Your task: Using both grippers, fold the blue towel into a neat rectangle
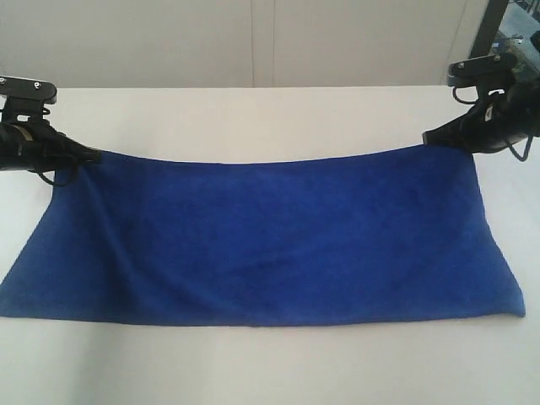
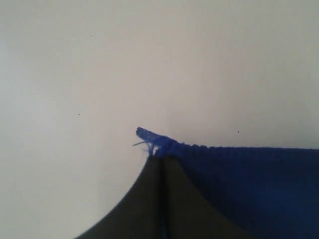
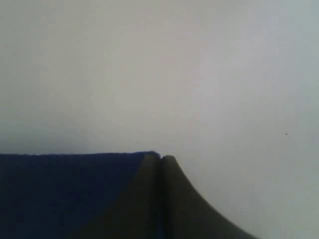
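white table top (image 1: pixel 253 118), pale wall behind.

position: blue towel (image 1: pixel 270 245) is spread across the table. its near long edge lies flat on the surface. its far long edge is strung between the two arms and dips a little at mid-span.

grip:
- left gripper (image 1: pixel 89 154) is at the towel's far left corner. the wrist view shows the jaws pressed together on the hem, with a loose thread (image 2: pixel 142 144) poking out just past the tips.
- right gripper (image 1: pixel 430 135) is at the towel's far right corner. the jaws are likewise pinched shut on the cloth edge, and the corner is only just caught between the tips.

orientation: the towel's long axis runs left to right, roughly along the line from one gripper to the other. the short sides splay outward toward the near edge, so the outline reads as a trapezoid. shallow wrinkles fan out from the left corner.

handling (judgement):
- soft, light, limp cloth with no stiffness of its own. it drapes and sags wherever it is unsupported.
- the nap looks grippy rather than slick, and nothing about it is fragile.
- the corners are the right hold, since pinching there keeps the far edge taut and straight.
- the right pinch looks shallow. a hard pull apart could slip that corner out.
- uneven tension would skew the fold, so both ends should travel together.
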Motion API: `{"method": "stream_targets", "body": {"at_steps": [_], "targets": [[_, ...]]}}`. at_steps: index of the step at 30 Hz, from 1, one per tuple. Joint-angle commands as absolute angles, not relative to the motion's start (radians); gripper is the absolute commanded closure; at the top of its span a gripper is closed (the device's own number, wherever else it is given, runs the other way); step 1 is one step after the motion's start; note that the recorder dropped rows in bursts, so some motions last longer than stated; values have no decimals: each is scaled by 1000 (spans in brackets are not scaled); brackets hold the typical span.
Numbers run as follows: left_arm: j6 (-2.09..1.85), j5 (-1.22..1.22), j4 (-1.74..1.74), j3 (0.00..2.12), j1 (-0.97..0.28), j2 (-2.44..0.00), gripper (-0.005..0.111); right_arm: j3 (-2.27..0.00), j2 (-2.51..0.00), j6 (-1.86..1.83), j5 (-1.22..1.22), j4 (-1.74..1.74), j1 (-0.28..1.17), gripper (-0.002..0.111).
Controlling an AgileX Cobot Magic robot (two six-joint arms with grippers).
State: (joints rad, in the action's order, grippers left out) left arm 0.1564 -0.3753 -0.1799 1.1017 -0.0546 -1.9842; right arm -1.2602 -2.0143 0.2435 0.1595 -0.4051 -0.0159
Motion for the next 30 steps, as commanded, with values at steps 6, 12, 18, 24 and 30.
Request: {"method": "stream_targets", "body": {"at_steps": [6,12,18,24,30], "targets": [[154,-381,-181,1105,-51,-1983,67,-1265,-2016,249,140,-412,-22,67],[154,-382,-181,1105,-51,-1969,43,-1267,-1982,257,155,-412,-22,50],[104,-357,-181,1105,-51,-1887,43,-1267,-1890,270,282,-403,-22,54],[104,-24,-181,1105,-51,-1777,56,-1267,-1813,270,609,-356,-22,80],[134,364,-148,1105,-51,-1722,92,-1267,-1800,238,861,-266,-20,104]]}}
